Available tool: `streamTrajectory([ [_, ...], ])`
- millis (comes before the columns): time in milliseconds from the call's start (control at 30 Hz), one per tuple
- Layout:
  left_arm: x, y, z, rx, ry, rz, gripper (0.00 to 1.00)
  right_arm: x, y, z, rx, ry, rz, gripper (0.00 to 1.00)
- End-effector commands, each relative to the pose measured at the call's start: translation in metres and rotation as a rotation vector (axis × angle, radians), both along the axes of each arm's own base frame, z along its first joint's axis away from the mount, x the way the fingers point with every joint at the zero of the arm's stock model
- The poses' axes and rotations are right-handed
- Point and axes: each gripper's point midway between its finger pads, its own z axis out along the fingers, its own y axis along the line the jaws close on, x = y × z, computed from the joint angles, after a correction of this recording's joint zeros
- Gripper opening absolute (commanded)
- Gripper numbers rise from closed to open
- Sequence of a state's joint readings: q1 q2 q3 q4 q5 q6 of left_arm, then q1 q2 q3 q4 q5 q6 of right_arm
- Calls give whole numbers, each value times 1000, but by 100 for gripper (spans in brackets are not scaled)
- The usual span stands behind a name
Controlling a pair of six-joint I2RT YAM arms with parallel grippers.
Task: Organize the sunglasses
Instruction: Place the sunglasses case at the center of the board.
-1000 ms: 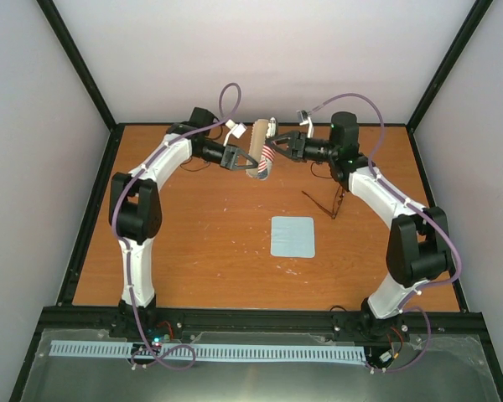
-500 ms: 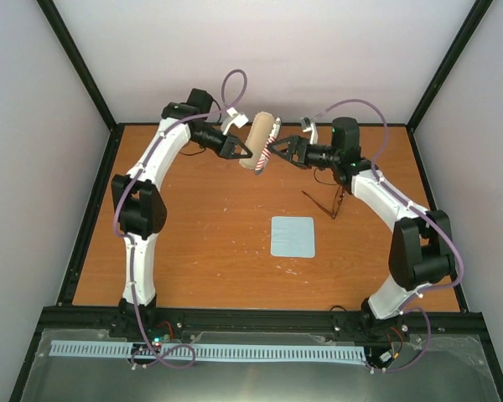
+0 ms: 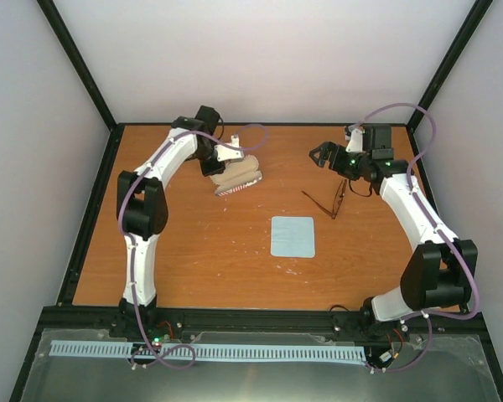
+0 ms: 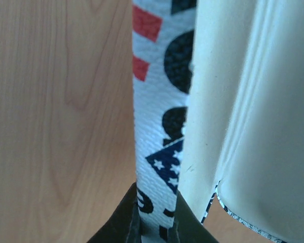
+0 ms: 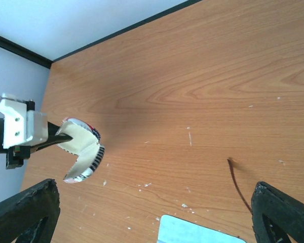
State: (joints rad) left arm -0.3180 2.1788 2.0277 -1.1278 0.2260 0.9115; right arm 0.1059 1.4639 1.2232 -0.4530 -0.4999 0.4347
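Currently my left gripper (image 4: 154, 225) is clamped tight on 1 wall of the oblong flag-patterned case (image 3: 239, 177), which has red, white and navy print outside and cream lining inside. Case gapes open like a clamshell at the far left of the orange-brown wooden table (image 3: 193, 251); cannot tell whether it touches the wood. My right gripper (image 3: 321, 154) hangs over the far right of the table, its 2 black fingers (image 5: 25, 212) spread wide, holding nothing. Small sunglasses with thin dark-brown frame and brownish lenses (image 3: 331, 201) lie on the table just nearer to me than my right gripper, 1 slim temple arm reaching leftward, well apart from the case. Flat light blue rectangular cloth (image 3: 292, 236) lies mid-table, near the sunglasses, not touching them
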Motion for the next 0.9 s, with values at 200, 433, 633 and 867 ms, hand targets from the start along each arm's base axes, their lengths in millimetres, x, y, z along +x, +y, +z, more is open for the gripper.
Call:
streamTrajectory([
  [200, 42, -10, -19, 341, -323, -154, 1, 5, -4, -12, -62, 21, 2, 100],
  [433, 34, -19, -60, 395, -309, -194, 2, 4, -5, -19, -76, 27, 12, 100],
  [633, 39, -20, -71, 423, -327, -204, 7, 3, -3, -23, -69, 34, 20, 100],
  [867, 37, -24, -73, 424, -331, -183, 13, 0, -2, -27, -64, 43, 25, 100],
])
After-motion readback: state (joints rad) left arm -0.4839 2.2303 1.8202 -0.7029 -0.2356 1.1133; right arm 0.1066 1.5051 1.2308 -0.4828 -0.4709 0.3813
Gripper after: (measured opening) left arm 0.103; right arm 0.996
